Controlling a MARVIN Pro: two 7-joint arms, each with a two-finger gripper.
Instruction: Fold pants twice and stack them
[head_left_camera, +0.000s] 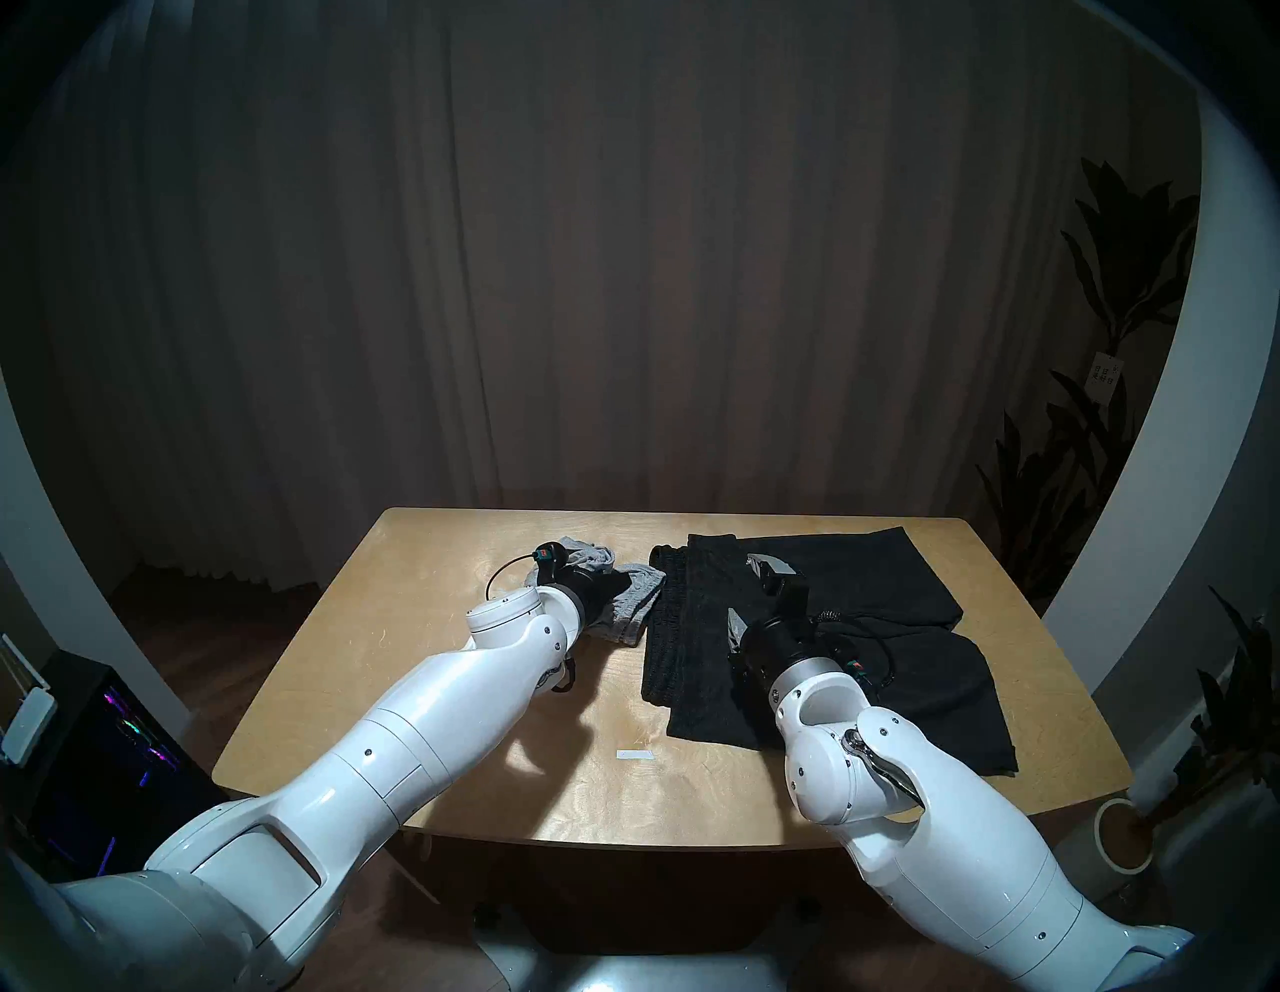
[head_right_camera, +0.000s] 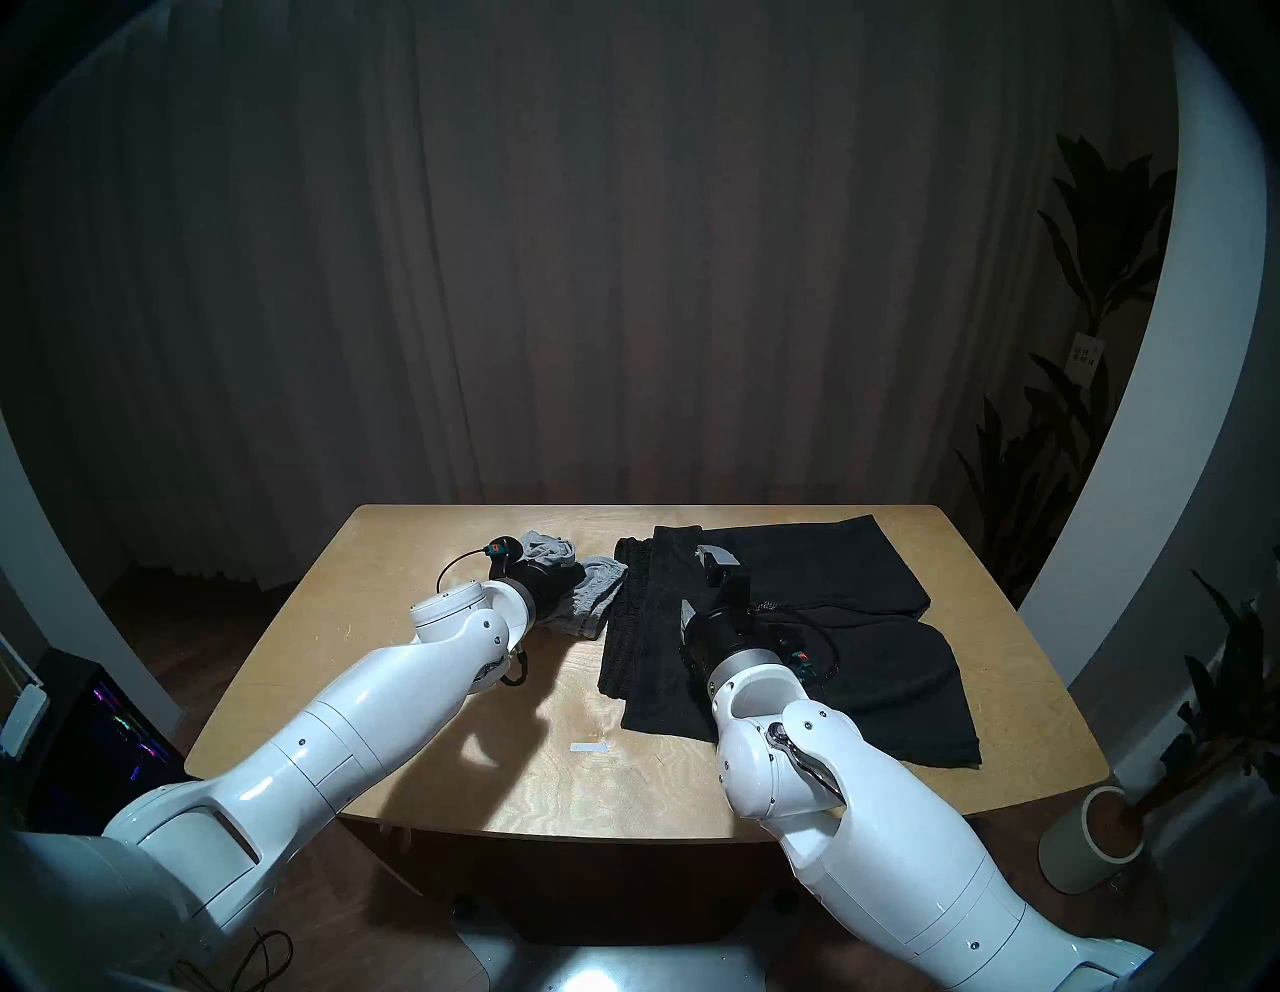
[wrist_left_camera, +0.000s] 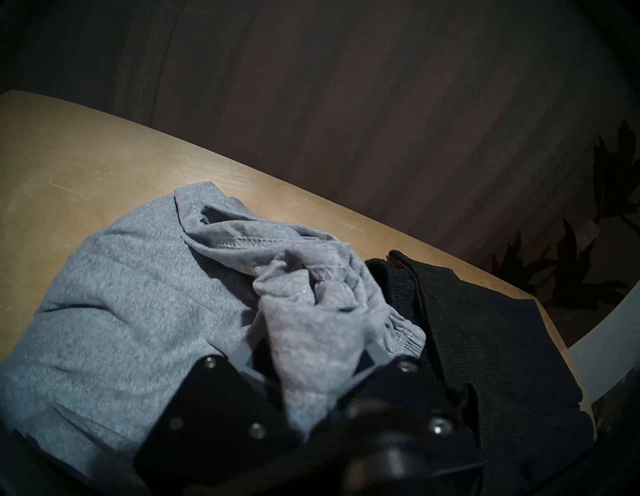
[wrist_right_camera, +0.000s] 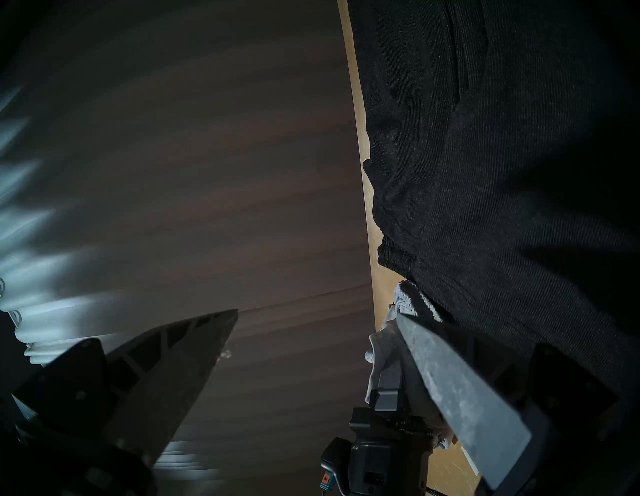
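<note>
The grey pants (head_left_camera: 634, 603) (head_right_camera: 596, 597) lie crumpled at the table's far left of centre, their edge touching the black pants (head_left_camera: 866, 589) (head_right_camera: 831, 575), which lie spread flat across the right half. My left gripper (head_left_camera: 609, 576) (wrist_left_camera: 308, 346) rests low on the grey pants (wrist_left_camera: 121, 311), shut on a raised bunch of their fabric that fills the gap between its fingers. My right gripper (head_left_camera: 751, 596) (wrist_right_camera: 317, 313) hovers over the waistband end of the black pants (wrist_right_camera: 502, 173), jaws wide open and holding nothing.
The wooden table (head_left_camera: 415, 658) carries a small white strip (head_left_camera: 634, 754) near its front centre. A dark curtain hangs behind. Potted plants (head_left_camera: 1122, 831) stand off the right edge, and a lit computer case (head_left_camera: 104, 748) sits on the floor at left.
</note>
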